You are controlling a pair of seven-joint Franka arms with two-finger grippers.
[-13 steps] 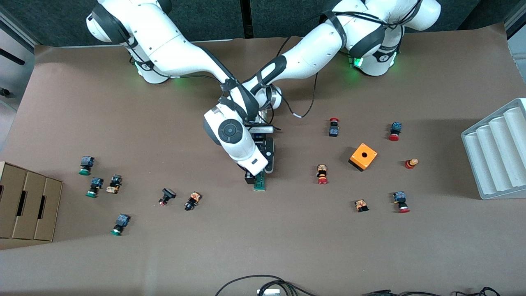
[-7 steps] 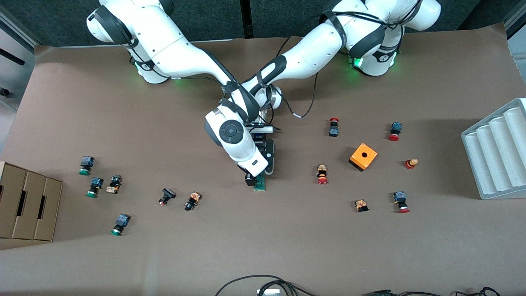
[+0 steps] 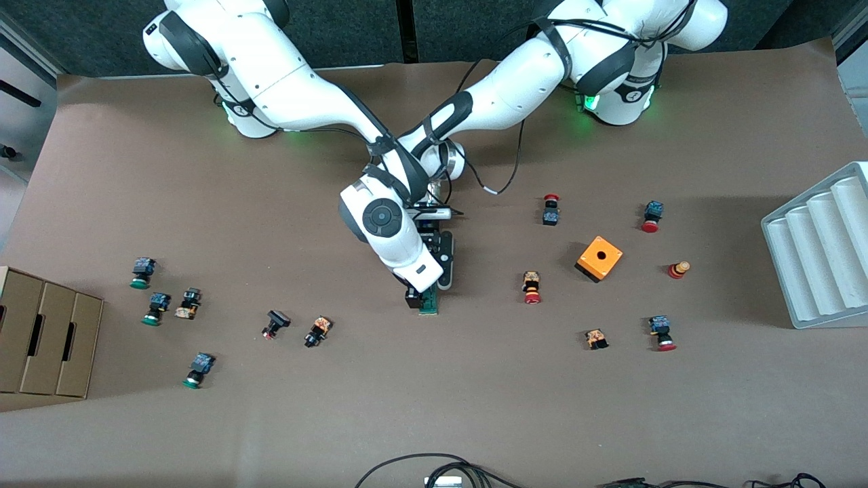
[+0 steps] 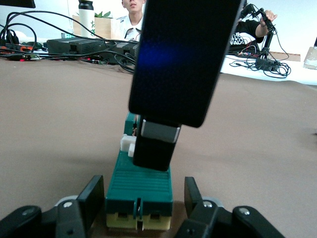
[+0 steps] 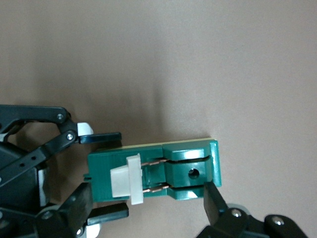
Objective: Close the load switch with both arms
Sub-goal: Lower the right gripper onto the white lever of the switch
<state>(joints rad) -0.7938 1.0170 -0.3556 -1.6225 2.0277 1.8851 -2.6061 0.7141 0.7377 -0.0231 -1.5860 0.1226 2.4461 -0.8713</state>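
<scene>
On my worktop I count one green load switch, one orange cube, three green-capped push-buttons, four red-capped push-buttons, five other small button parts, one cardboard box, one grey ribbed tray, and two arms: my right arm and my left arm.

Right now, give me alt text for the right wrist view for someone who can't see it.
A green load switch lies flat on the brown table, its white sliding piece toward one end. The left hand, open, straddles that end, and the right hand, also open, has a finger near each end of the switch.
</scene>
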